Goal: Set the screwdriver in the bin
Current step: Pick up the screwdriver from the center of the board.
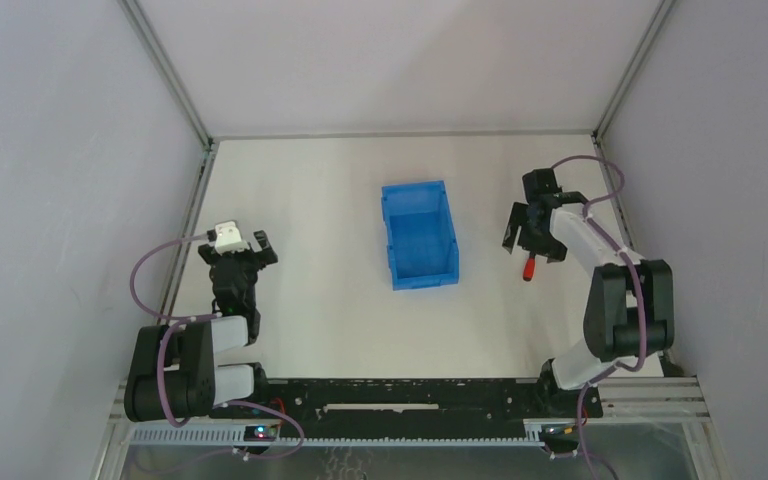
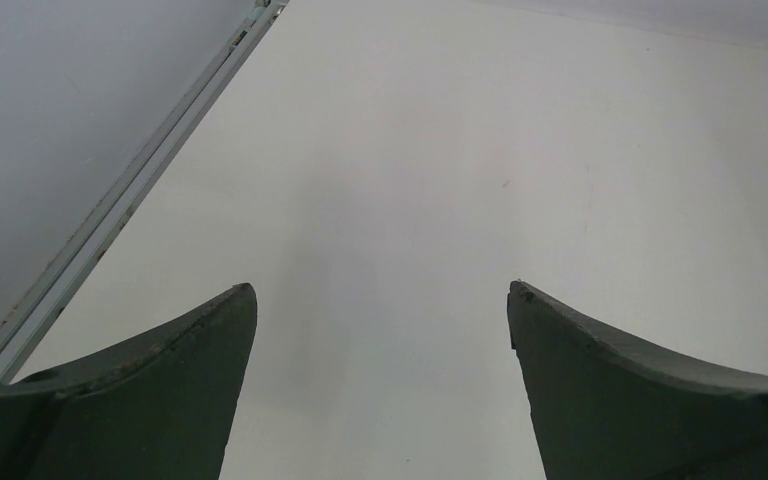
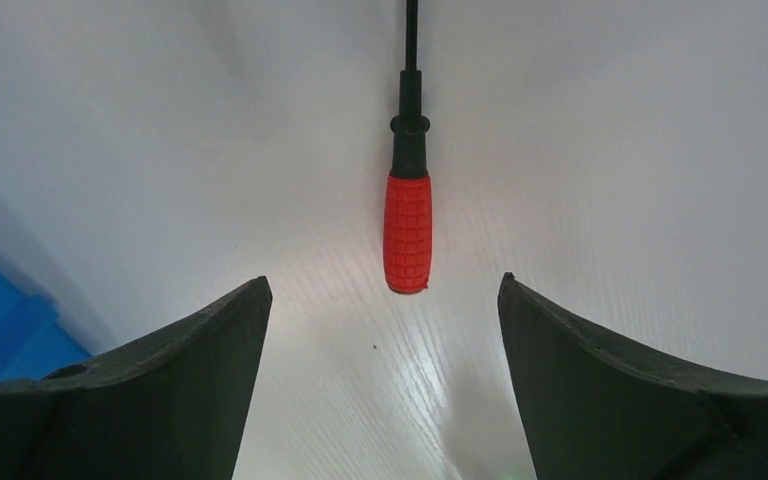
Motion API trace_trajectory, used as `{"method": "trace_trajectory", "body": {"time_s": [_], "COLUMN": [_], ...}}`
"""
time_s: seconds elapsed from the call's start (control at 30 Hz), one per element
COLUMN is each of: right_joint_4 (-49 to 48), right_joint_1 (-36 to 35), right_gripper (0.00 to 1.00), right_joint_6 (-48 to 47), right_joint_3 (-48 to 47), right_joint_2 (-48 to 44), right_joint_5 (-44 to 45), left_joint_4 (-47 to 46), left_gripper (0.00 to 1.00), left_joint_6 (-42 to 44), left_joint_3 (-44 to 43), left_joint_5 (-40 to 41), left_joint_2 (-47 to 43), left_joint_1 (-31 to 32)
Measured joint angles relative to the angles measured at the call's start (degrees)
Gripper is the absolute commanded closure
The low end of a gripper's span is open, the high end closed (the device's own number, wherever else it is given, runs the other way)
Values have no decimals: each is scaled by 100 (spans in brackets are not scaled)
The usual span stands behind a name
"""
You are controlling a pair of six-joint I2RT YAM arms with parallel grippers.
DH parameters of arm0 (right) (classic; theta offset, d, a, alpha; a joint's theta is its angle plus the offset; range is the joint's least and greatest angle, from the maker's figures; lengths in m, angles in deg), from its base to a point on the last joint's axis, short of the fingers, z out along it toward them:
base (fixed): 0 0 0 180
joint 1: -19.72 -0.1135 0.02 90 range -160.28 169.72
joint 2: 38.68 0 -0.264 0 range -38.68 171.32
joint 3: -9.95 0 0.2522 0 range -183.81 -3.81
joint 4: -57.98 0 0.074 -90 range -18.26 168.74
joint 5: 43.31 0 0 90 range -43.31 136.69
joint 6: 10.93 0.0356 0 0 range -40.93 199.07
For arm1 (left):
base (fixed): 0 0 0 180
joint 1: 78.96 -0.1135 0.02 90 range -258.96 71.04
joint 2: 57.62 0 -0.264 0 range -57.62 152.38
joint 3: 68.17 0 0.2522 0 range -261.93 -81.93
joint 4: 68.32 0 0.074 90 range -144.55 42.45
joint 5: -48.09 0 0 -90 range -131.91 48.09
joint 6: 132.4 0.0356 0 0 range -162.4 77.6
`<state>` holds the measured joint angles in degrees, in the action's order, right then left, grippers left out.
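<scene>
The screwdriver (image 1: 529, 268), with a red handle and a thin dark shaft, lies on the white table to the right of the blue bin (image 1: 418, 235). In the right wrist view the screwdriver (image 3: 407, 230) lies just beyond my fingertips, handle end toward me and shaft pointing away. My right gripper (image 1: 532, 245) hangs over it, open and empty (image 3: 384, 285). A corner of the bin (image 3: 0, 320) shows at the left edge of that view. My left gripper (image 1: 235, 250) is open and empty at the far left (image 2: 382, 290), over bare table.
The grey enclosure walls close in the table on the left, right and back. A metal rail (image 2: 120, 200) runs along the left wall close to my left gripper. The bin stands in the middle of the table.
</scene>
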<state>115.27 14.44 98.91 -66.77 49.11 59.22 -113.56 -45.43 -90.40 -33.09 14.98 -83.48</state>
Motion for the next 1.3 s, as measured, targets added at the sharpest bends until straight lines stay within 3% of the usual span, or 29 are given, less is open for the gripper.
{"method": "trace_trajectory", "body": {"time_s": [0.73, 0.87, 1.17, 1.3], "right_joint_4": [-756, -863, -1119, -1158], "right_joint_1": [350, 385, 389, 402], "right_gripper": [31, 40, 82, 91], "right_joint_6": [-4, -9, -44, -70], "right_joint_3": [256, 295, 398, 431], "right_joint_2": [1145, 1161, 1130, 1102], "right_joint_5": [-452, -542, -640, -664], "left_joint_4": [0, 0, 0, 0], "left_gripper": [0, 0, 0, 0], "left_joint_6": [0, 0, 0, 0], "left_joint_3": [0, 0, 0, 0], "left_joint_5": [0, 0, 0, 0], "left_joint_2": [0, 0, 0, 0], "left_joint_1": [0, 0, 0, 0]}}
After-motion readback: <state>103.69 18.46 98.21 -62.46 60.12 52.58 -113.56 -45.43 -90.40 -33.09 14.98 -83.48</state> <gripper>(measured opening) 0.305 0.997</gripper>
